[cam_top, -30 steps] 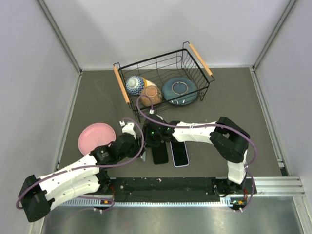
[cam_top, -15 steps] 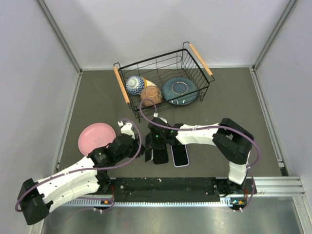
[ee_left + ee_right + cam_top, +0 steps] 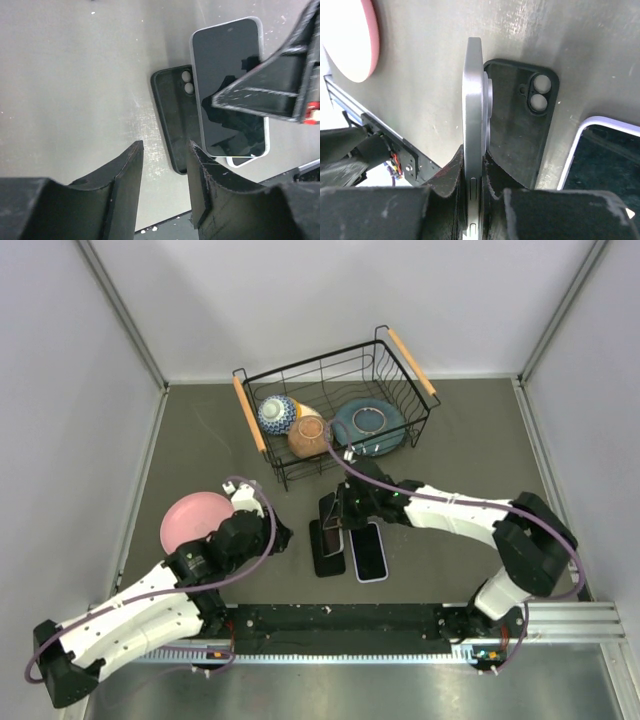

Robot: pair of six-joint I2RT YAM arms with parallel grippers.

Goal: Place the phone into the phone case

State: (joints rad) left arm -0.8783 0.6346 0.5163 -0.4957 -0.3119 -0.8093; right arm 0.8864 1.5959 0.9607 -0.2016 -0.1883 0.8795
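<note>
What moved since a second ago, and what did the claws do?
The right arm swung right, and its claw lifted the phone up on its edge above the black case. The left claw backed off to the left, open. The black case, pale phone, pink plate and basket stayed put.

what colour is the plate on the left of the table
The plate is plain pink, seen best in the top external view.
</note>
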